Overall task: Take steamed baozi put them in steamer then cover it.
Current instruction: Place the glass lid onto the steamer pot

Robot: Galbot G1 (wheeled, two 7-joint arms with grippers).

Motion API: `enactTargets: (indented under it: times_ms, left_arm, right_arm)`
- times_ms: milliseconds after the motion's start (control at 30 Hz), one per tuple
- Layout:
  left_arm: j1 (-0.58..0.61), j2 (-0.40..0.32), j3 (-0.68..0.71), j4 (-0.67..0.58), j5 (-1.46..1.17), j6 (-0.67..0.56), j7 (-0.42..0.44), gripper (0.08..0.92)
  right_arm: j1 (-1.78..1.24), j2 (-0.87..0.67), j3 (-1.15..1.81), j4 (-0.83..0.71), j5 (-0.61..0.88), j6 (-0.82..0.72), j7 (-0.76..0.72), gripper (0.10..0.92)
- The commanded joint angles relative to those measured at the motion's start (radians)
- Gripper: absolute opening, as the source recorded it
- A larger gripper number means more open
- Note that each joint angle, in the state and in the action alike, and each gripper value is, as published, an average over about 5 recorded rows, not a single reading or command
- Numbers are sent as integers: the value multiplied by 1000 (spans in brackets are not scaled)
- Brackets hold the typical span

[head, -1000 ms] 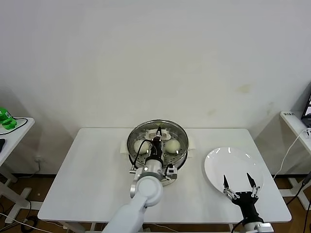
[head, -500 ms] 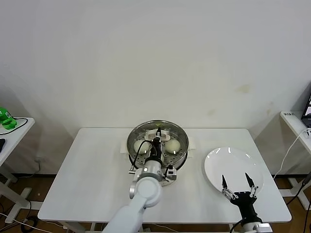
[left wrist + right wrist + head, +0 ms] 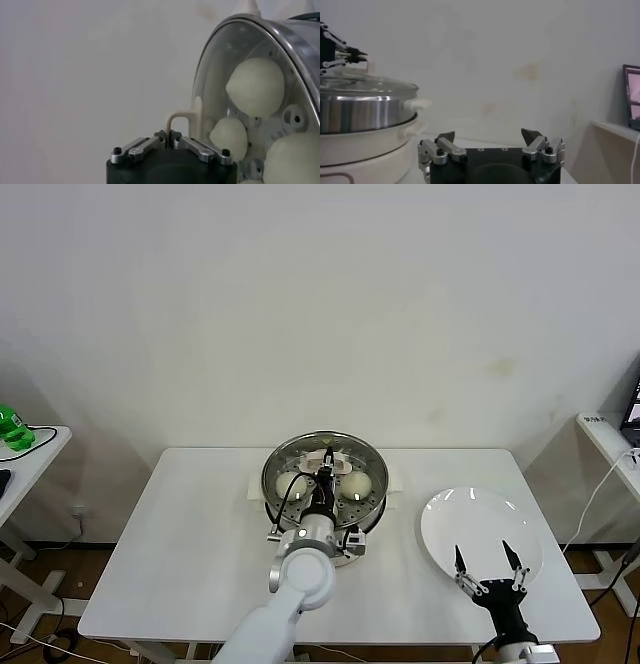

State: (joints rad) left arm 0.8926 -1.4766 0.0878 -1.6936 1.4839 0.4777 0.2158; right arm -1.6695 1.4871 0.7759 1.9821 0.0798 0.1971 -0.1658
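Observation:
The steamer (image 3: pixel 372 502), a shiny steel pot on a cream base, stands at the table's middle back. The cover (image 3: pixel 367 461), a clear glass lid, lies on it. Under the glass I see cream-white baozi (image 3: pixel 356 484), three of them in the left wrist view (image 3: pixel 255 87). My left gripper (image 3: pixel 325 471) is over the lid's centre, shut on its cream handle (image 3: pixel 182 117); the left wrist view shows its fingertips pinched together on the handle's thin bar (image 3: pixel 169 134). My right gripper (image 3: pixel 482 550) is open and empty over the near edge of the white plate (image 3: pixel 480 519).
The white plate lies at the table's right, with nothing on it. In the right wrist view the covered steamer (image 3: pixel 355 112) stands far off from my open right gripper (image 3: pixel 488 133). A side table with a green object (image 3: pixel 12 427) stands at far left.
My right gripper has hardly moved. My left gripper stays on the lid's handle.

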Motion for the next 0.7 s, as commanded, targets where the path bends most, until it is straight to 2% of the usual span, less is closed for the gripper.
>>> enactTargets:
  times_ms: [33,133,700]
  left_arm:
    - [5,-3,1,-10,8,-2,3,127]
    - [10,-5,1,-18,9,-2,3,169]
    - [75,26,-4,-134,17,-5,11,657]
  right_arm:
    - [0,1,-2,1,0,0,-2,823]
    - [-1,2,-4,2,-1,0,-4,823]
    - [-4,6,-10,7,-8,2,-8,823]
